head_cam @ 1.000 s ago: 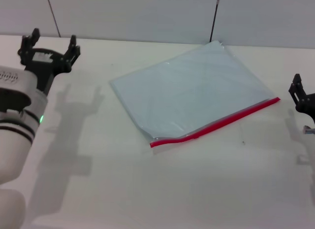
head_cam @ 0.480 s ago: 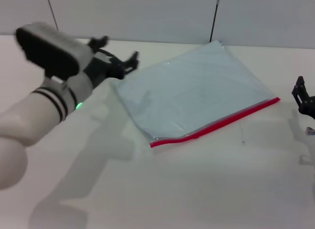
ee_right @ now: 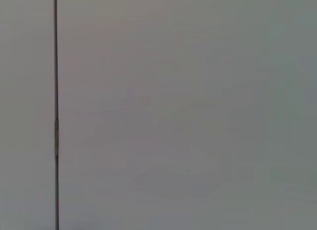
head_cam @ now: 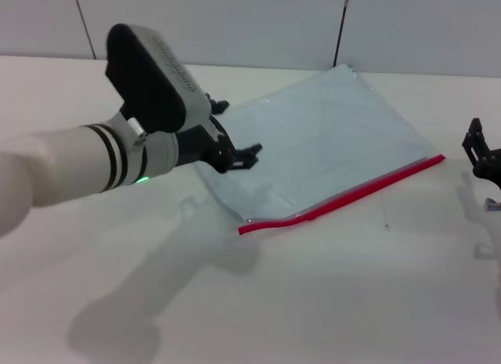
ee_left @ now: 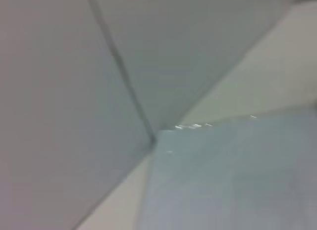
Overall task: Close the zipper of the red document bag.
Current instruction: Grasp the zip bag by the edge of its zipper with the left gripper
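The red document bag [head_cam: 321, 141] lies flat on the white table, a pale translucent pouch turned at an angle. Its zipper [head_cam: 352, 195] is the red strip along the near long edge, slightly lifted and wavy at its left end. My left gripper [head_cam: 239, 131] is open and hovers over the bag's left corner, with nothing between its fingers. The left wrist view shows the bag's far corner [ee_left: 237, 175] against the wall. My right gripper [head_cam: 479, 153] stays at the table's right edge, just beyond the zipper's right end.
A grey panelled wall [head_cam: 235, 23] with a dark seam [head_cam: 341, 27] stands behind the table [head_cam: 329, 301]. The right wrist view shows only that wall and a dark seam [ee_right: 55, 111].
My left arm has swung from the far left of the table rightward, bringing its gripper over the bag's left corner. The bag and the right arm have not moved.
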`<act>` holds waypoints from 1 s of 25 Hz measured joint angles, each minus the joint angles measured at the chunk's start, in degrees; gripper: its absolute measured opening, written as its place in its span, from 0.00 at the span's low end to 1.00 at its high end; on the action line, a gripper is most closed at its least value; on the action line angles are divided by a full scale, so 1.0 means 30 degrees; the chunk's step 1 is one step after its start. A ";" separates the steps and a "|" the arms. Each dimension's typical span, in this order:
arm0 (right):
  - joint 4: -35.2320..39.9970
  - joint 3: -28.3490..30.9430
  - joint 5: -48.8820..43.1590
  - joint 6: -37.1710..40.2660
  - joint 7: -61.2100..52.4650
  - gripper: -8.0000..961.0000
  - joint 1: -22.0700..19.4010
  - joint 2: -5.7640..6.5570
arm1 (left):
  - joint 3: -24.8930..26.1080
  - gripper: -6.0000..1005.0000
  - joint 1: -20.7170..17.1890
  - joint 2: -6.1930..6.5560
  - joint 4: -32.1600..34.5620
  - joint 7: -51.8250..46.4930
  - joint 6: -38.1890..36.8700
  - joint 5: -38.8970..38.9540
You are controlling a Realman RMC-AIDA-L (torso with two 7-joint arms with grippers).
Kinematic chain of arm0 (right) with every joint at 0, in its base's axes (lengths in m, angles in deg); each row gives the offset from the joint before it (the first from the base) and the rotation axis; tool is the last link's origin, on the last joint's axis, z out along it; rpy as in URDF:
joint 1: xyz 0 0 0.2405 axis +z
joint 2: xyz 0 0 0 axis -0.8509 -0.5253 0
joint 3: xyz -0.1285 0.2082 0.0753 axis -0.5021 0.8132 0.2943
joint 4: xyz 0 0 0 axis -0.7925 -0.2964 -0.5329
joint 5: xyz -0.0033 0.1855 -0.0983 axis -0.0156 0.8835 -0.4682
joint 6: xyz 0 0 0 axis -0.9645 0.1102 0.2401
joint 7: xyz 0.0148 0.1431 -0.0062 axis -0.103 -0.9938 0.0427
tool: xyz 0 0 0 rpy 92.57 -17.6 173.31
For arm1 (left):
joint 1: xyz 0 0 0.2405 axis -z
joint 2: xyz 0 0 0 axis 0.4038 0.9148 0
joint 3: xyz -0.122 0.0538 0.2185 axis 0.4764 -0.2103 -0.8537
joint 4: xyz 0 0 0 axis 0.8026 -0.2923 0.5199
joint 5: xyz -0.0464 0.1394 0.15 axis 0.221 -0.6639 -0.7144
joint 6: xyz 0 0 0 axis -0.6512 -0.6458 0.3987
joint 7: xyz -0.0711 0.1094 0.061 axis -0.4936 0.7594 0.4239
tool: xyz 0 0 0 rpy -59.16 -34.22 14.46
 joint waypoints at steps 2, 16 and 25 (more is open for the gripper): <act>-0.0002 -0.0001 0.0000 0.0085 0.0000 0.82 0.0003 0.0000 | 0.0766 0.87 -0.0102 -0.0253 0.0690 0.0083 -0.1892 -0.0947; -0.0066 0.0029 0.0957 -0.0543 -0.0003 0.82 -0.0115 0.0001 | 0.3008 0.86 0.0653 -0.1491 0.2909 0.0670 -0.9850 -0.5327; -0.0110 0.0029 0.0996 -0.0443 -0.0018 0.82 0.0023 0.0001 | 0.2910 0.86 0.1686 -0.2204 0.3689 0.0860 -1.3294 -0.6692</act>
